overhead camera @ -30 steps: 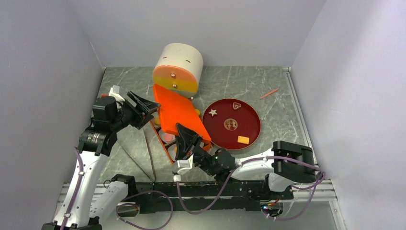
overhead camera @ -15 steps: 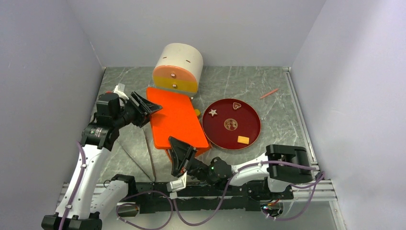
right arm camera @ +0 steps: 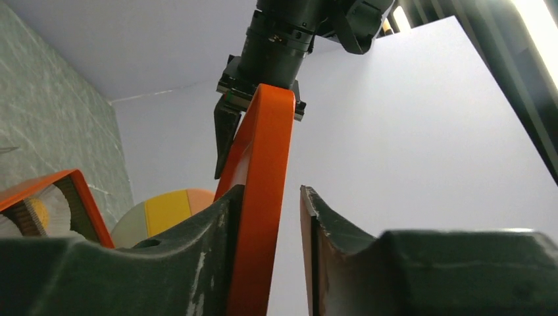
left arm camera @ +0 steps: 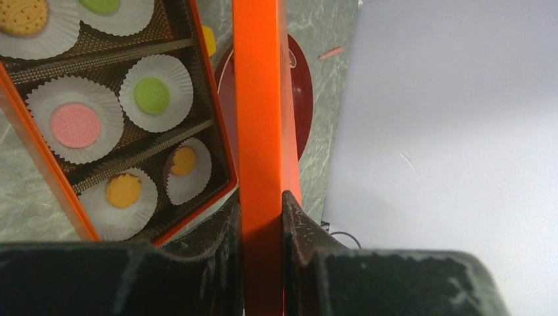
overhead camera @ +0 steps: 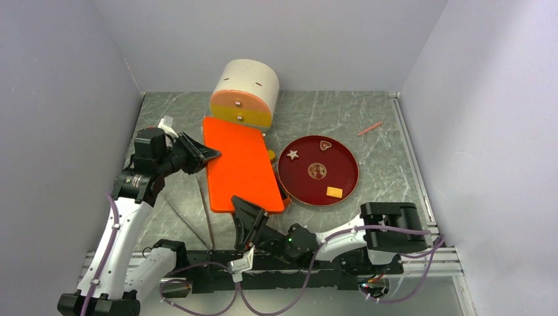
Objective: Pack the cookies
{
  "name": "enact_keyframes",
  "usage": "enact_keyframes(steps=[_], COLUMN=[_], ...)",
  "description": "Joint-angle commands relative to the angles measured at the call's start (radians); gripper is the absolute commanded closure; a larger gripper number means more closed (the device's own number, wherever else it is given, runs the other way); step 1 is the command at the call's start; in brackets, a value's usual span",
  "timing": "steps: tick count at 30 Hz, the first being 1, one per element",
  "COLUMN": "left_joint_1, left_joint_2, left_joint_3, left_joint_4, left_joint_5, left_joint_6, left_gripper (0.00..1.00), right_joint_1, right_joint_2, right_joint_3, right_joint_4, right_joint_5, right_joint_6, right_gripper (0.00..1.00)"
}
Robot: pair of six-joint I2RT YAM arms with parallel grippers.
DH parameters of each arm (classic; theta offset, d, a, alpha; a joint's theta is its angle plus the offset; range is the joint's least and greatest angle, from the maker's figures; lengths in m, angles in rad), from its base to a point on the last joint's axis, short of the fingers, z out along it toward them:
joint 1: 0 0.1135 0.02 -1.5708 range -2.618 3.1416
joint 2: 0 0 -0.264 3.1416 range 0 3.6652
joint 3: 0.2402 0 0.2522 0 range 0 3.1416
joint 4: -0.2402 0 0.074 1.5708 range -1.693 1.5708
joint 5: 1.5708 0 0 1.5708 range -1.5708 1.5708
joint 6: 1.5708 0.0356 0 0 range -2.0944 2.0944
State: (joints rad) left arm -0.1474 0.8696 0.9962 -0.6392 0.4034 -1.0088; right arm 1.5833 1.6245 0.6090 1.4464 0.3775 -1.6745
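Centre frame from above, the orange lid (overhead camera: 240,164) hangs over the box (left arm camera: 43,153) and blocks it. My left gripper (left arm camera: 261,201) pinches the lid's edge, and my right gripper (right arm camera: 271,191) straddles its near end with fingers spread. Just right, the red plate (overhead camera: 349,176) carries cookies: star (overhead camera: 293,155), heart (overhead camera: 324,145), brown disc (overhead camera: 318,171), yellow rectangle (overhead camera: 334,192). Left wrist view shows a pink round (left arm camera: 74,124), green round (left arm camera: 151,95) and orange round (left arm camera: 124,189) boxed in white liners (left arm camera: 39,108).

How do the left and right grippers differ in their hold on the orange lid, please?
The left gripper is shut on the orange lid, both fingers touching; the right gripper is open, one finger clear. The left gripper takes its left edge, the right gripper its near end. Both straddle it.
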Motion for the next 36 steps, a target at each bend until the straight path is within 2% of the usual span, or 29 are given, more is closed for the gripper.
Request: enact_keyframes(steps=[1,4,9,15,17,21,25,31,34,36], left_joint_1=[0.002,0.002,0.002,0.002,0.002,0.002,0.002,0.002,0.002,0.002], left_joint_2=[-0.033,-0.074,-0.128,-0.121,-0.130,-0.162,-0.198,-0.282,-0.311,-0.331], left_joint_3=[-0.025,-0.067,-0.137,-0.163,-0.177,-0.225,-0.283,-0.355,-0.419,-0.471], left_joint_4=[0.094,0.157,0.343,0.479,0.502,0.552,0.571,0.530,0.551,0.588], left_joint_5=[-0.013,-0.046,-0.080,-0.069,-0.084,-0.115,-0.123,-0.201,-0.202,-0.194], left_joint_6=[0.017,-0.047,-0.170,-0.213,-0.225,-0.258,-0.283,-0.266,-0.293,-0.320], left_gripper=[0.95,0.95,0.95,0.95,0.95,0.95,0.95,0.95,0.95,0.95], right_joint_1=[0.027,0.048,0.079,0.095,0.099,0.099,0.099,0.094,0.047,-0.039], right_joint_2=[-0.024,-0.056,-0.144,-0.306,-0.367,-0.486,-0.583,-0.618,-0.647,-0.676], right_joint_3=[-0.021,-0.045,-0.066,-0.053,-0.020,0.069,0.130,0.229,0.240,0.236], right_joint_4=[0.040,-0.011,-0.206,-0.563,-0.706,-1.113,-1.362,-1.618,-1.627,-1.605], right_joint_5=[0.074,0.124,0.212,0.294,0.311,0.285,0.222,0.172,0.133,0.061], right_joint_6=[-0.030,-0.003,0.107,0.338,0.452,0.737,0.964,1.217,1.320,1.390], right_gripper=[0.55,0.41,0.29,0.13,0.11,0.09,0.05,0.00,0.00,0.00])
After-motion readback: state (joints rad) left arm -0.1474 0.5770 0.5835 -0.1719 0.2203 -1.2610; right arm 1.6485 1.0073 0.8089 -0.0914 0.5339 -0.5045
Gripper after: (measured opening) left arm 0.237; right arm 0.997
